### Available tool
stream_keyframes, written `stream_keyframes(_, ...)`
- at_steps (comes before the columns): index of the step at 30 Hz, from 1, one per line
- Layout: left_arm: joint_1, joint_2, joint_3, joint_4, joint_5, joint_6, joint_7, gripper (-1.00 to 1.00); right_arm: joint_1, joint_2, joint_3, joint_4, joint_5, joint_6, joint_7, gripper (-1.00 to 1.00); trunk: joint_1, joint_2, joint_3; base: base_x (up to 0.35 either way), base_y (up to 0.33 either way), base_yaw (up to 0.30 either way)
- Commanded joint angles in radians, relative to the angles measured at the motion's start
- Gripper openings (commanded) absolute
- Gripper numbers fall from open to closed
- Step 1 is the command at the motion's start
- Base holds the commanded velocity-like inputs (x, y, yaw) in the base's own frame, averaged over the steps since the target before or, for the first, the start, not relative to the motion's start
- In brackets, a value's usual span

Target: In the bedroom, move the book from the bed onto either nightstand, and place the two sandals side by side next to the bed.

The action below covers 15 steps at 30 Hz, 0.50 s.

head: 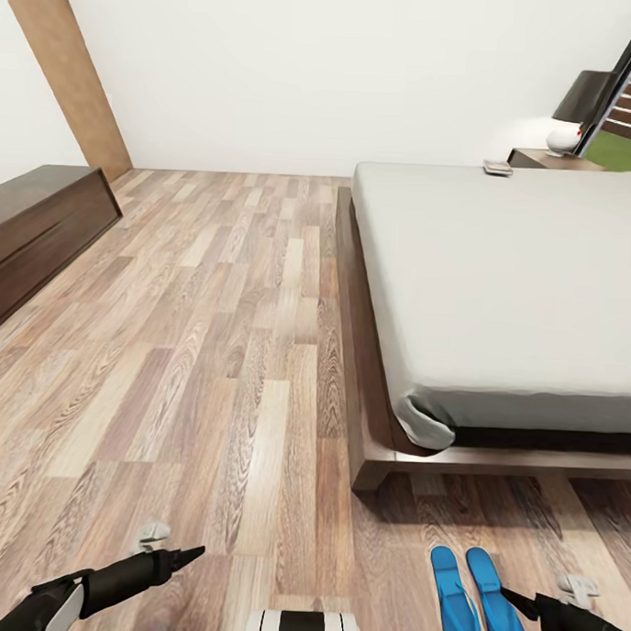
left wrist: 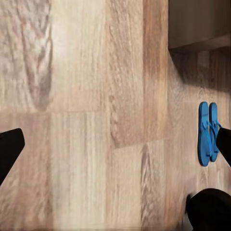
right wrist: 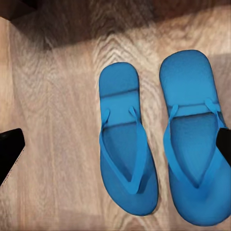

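One low cabinet stands at the left, one bed [head: 500, 287] at the right with one book [head: 497, 167] at its far edge; two sandals [head: 473, 602] lie side by side at its foot; left gripper [head: 190, 556] and right gripper [head: 514, 600] hang released, empty, over the plank floor [head: 241, 349].

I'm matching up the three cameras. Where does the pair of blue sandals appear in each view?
Head view: the sandals lie at bottom right, on the floor beyond the bed's foot.
Left wrist view: small, at the right edge.
Right wrist view: large, centre to right, side by side.
Shared landmark: the bed frame corner.
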Motion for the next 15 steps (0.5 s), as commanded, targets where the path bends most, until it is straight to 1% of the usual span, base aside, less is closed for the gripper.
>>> stream_keyframes(1,0.000,-0.003,0.002,0.022,-0.002,0.003,-0.003,1.00,0.000,0.001,-0.005,0.010,0.001,0.002,0.011,1.00,-0.001,0.000,0.003,0.000,0.000,0.000)
stream_keyframes(3,0.000,-0.010,0.000,0.054,-0.008,-0.014,-0.003,1.00,0.000,0.001,-0.005,0.026,0.001,0.001,0.017,1.00,-0.002,0.000,0.011,0.000,0.000,0.000)
stream_keyframes(8,0.000,-0.037,-0.001,0.088,-0.015,-0.066,-0.004,1.00,0.000,0.002,-0.005,0.076,0.000,-0.001,0.020,1.00,-0.004,0.002,0.030,0.000,0.000,0.000)
stream_keyframes(13,0.000,-0.045,-0.002,0.095,-0.018,-0.081,-0.001,1.00,0.000,0.002,-0.005,0.117,0.000,-0.014,0.020,1.00,-0.006,0.003,0.050,0.000,0.000,0.000)
stream_keyframes(15,0.000,-0.046,-0.002,0.097,-0.023,-0.084,0.000,1.00,0.000,0.004,-0.005,0.130,0.000,-0.032,0.020,1.00,-0.007,0.003,0.057,0.000,0.000,0.000)
